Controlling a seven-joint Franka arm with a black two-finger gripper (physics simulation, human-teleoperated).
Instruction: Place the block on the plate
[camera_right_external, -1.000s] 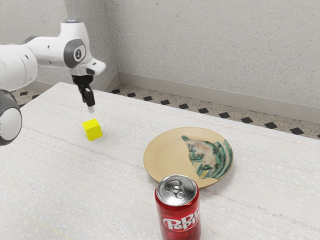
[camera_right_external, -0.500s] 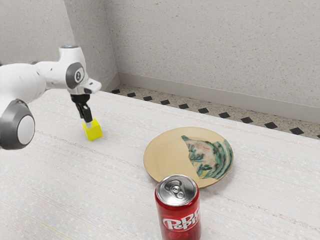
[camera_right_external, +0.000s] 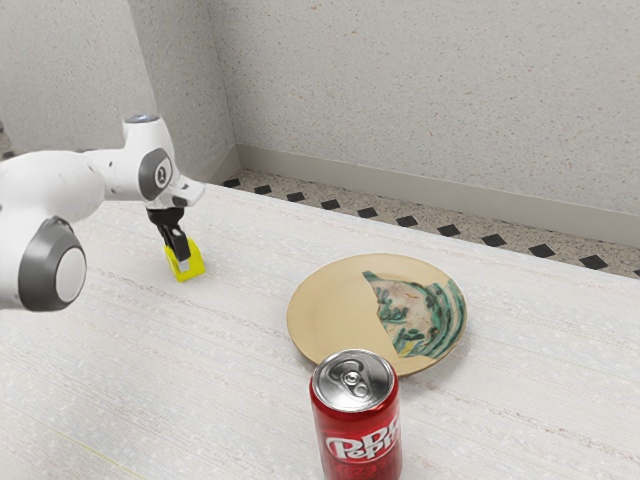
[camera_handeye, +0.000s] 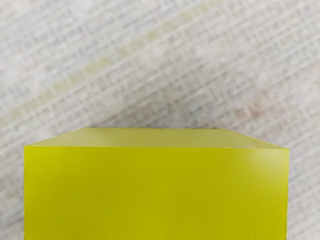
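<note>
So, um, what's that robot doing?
A white robot arm has its black two-finger gripper down at a yellow cube-shaped block on the pale table. I can't tell whether it has a grip. The block should go on the round tan plate with the green pattern, but it isn't there yet. A red metal can stands by the plate.

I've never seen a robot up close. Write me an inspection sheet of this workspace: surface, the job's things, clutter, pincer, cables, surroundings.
Surface: pale, streaky table.
Job's things: yellow block, not on the plate; round tan plate with a green-patterned part, nothing on it.
Clutter: one red Dr Pepper can, upright, near the plate.
Pincer: black pincer, lowered at the block; its grip can't be judged.
Cables: nothing seen.
Surroundings: speckled grey wall; floor with dark diamonds.
</note>
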